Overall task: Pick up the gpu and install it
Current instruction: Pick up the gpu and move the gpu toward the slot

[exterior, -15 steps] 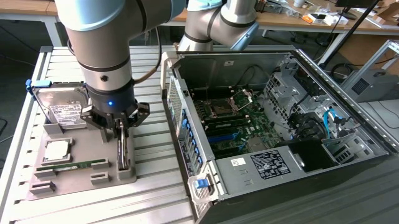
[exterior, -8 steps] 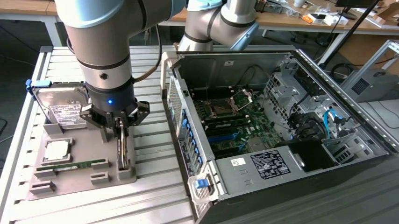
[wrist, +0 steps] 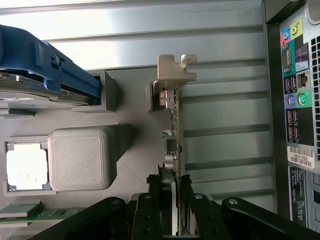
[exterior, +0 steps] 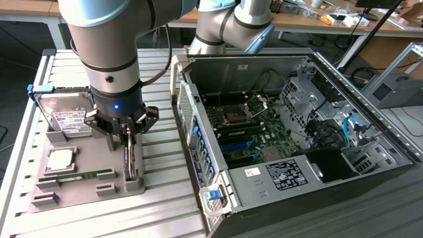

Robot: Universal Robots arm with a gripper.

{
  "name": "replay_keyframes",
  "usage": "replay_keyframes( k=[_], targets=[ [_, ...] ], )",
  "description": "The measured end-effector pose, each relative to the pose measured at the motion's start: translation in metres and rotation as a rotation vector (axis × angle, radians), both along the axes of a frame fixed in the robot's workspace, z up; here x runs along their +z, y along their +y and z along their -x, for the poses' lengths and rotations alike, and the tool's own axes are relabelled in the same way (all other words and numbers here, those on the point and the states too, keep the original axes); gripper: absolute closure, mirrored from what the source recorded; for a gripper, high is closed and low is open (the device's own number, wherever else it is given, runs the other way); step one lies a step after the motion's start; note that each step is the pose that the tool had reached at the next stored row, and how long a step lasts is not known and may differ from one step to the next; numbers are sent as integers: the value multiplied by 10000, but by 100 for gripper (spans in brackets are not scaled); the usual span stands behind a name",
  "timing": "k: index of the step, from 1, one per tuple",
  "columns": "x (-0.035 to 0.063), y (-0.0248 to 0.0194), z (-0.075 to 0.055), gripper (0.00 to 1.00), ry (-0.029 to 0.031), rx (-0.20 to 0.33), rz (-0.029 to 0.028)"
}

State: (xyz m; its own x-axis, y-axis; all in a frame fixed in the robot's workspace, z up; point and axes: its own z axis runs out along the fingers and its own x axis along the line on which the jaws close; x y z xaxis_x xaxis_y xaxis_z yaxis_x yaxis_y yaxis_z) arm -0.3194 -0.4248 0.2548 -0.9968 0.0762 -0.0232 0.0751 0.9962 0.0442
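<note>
Probably lab: robot arm [exterior: 109, 59], opened PC [exterior: 244, 74]

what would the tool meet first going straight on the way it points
The thin dark circuit card with pale metal bracket, on edge in the grey plastic holder; contact depth unclear.

The gpu [wrist: 174, 122] has a green edge and pale bracket; the tray [exterior: 82, 192] is grey, the hard drive [exterior: 63, 108] silver, white-labelled.
</note>
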Motion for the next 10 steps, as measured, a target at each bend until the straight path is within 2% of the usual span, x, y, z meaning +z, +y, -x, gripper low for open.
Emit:
replay_keyframes(
  k=[7,9,10],
  targets=[
    [15,0,0,73,0,0,0],
    [183,0,0,73,1,0,0],
    [184,0,0,73,0,0,0]
  ],
)
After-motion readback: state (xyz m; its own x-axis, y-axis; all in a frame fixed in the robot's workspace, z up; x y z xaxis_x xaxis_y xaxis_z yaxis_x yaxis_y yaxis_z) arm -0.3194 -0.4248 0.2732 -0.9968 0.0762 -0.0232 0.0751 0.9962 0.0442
